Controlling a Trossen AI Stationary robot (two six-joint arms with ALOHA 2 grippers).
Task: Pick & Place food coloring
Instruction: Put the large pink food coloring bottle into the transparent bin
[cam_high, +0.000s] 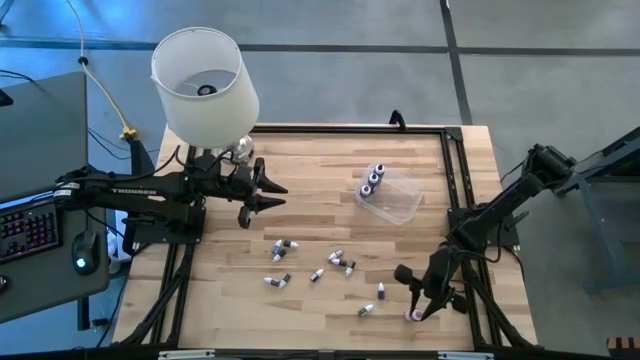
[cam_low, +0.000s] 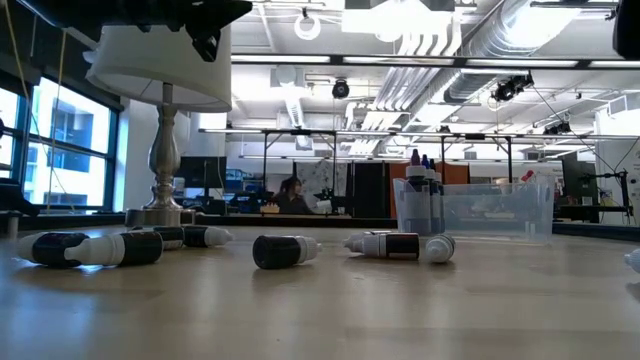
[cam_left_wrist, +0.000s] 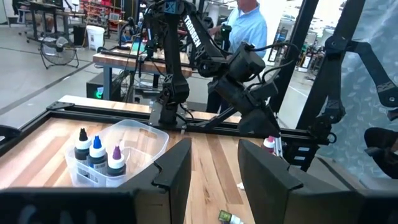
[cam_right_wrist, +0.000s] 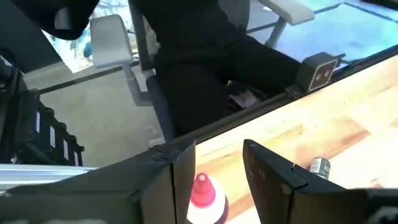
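Several tiny dropper bottles (cam_high: 310, 265) lie scattered on the wooden table, and they also show lying on their sides in the low view (cam_low: 285, 250). Three more stand upright in the clear tub (cam_high: 390, 195). My right gripper (cam_high: 418, 300) is open near the table's near right corner. It points down around a pink-capped bottle (cam_right_wrist: 203, 194), which stands between its fingers close to one of them. My left gripper (cam_high: 270, 192) is open and waits above the table's left side by the lamp, facing the tub (cam_left_wrist: 118, 155). My right gripper stands astride the pink-capped bottle's cap (cam_right_wrist: 200, 184), coming from above at a slant. One finger (cam_right_wrist: 180, 177) is right beside the cap. I cannot tell whether it touches. The bottle rests on the table.
A white-shaded lamp (cam_high: 205, 85) stands at the far left corner. A black frame (cam_high: 455, 170) runs along the table's edges. A green bottle (cam_high: 366, 311) lies left of my right gripper. A person sits in the room beyond the table (cam_low: 292, 195).
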